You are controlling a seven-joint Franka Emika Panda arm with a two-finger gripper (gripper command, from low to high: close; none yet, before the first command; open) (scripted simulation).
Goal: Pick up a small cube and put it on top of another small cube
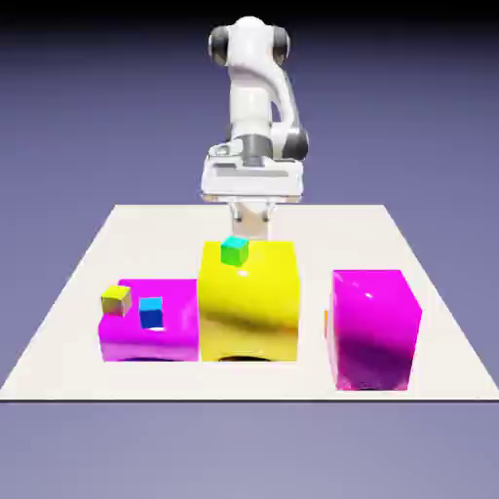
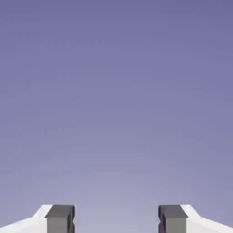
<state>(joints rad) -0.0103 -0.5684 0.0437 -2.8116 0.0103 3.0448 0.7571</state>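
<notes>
**Jaws apart, nothing gripped; orange cube mostly hidden by the tall magenta block**

My white Franka arm (image 1: pixel 251 93) is over the far part of the pale rectangular table (image 1: pixel 156 239). Two-finger gripper (image 2: pixel 116 219) is released: in the hand view the grey fingertips (image 2: pixel 60 218) stand wide apart, only blue-violet backdrop (image 2: pixel 116 104) between and beyond them.

Task cube: I get just a thin sliver of the small orange cube (image 1: pixel 326 324), at the exterior view's left side of the tall glossy magenta block (image 1: pixel 372 331). The block hides the rest. Can't tell if they touch. That block stands toward the table's near right corner as the exterior view shows it.

The big glossy yellow block (image 1: pixel 249 307) is near the middle of the near edge, set back from it. The small green cube (image 1: pixel 234 251) shows at its top, left of centre. In the picture the hand ends just above the yellow block's top; can't tell the real gap.

The low glossy magenta block (image 1: pixel 156 339) sits beside the yellow one, toward the near left corner. Small yellow cube (image 1: pixel 116 300) overlaps its upper left in the picture; small blue cube (image 1: pixel 151 313) shows near its middle. Can't tell what either rests on.
</notes>
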